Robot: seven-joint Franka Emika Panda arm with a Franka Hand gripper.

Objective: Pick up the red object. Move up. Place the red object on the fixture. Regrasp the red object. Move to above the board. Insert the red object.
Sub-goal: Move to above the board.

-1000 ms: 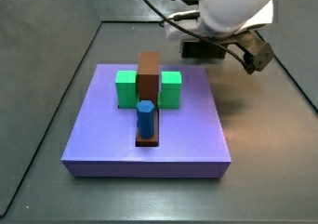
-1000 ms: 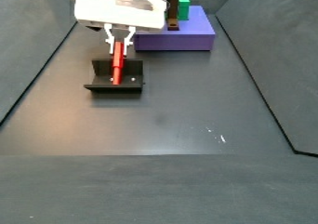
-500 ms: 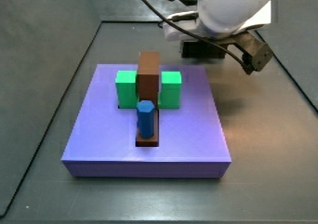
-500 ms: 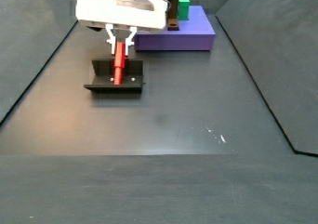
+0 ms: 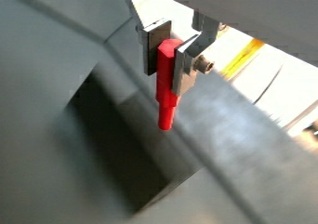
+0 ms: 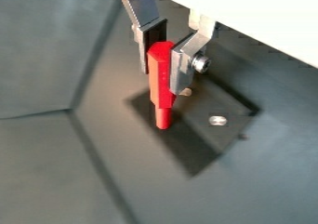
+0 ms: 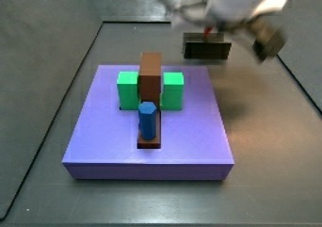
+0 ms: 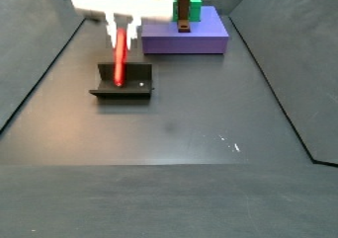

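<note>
Gripper (image 6: 169, 44), clamped on the red object's (image 6: 161, 86) top, has started rising; blurred in both side views, it lifts the peg off the fixture (image 8: 122, 85) below.

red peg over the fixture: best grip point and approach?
Grip the red object at its upper end, coming straight down from above. It hangs upright, a slim cylinder, lower tip above the fixture. The gripper is shut on that upper end, flat fingers pressing opposite sides, leaving the lower end free for insertion.
</note>
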